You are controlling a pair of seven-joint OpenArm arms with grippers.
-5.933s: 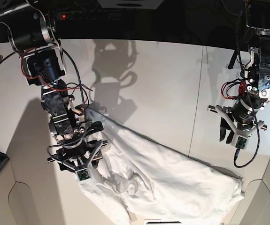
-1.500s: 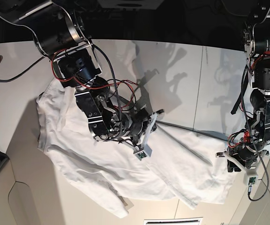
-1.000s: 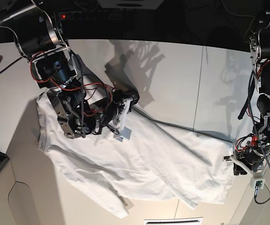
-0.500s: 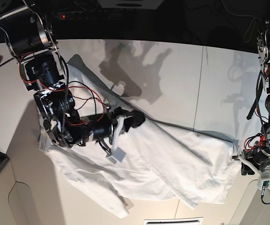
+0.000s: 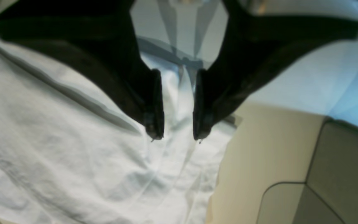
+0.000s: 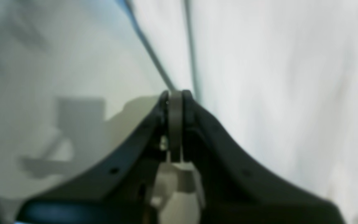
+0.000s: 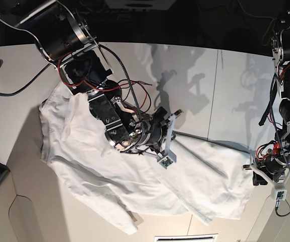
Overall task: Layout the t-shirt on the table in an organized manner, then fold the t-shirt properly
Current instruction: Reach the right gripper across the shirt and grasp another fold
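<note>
**White t-shirt spread across the table, both arms low over it**

Lying diagonally over the table [image 7: 195, 75], the t-shirt [image 7: 134, 176] runs from the base view's upper left, under the right arm, down to the lower right near the left arm. It is crumpled rather than flat, with long creases along its length and a folded flap reaching toward the table's front edge.

The right gripper [image 6: 175, 102] sits above the middle of the garment in the base view [image 7: 166, 132], its arm stretched across the cloth with red and black wires showing. In the right wrist view its two black fingers are pressed together with only a thin grey strip between them. White cloth fills the right half of that view and bare tabletop the left. Whether any fabric is pinched there, the blurred picture does not show.

The left gripper [image 5: 175, 137] stands at the shirt's far right corner, seen in the base view [image 7: 262, 176] just at the cloth's edge. In the left wrist view its dark fingers [image 5: 154, 102] stand a narrow gap apart, with white fabric seen between and below them. Whether they grip it cannot be told. Beige tabletop and a rounded cut-out [image 5: 337, 186] lie just beside the shirt's edge.
</note>
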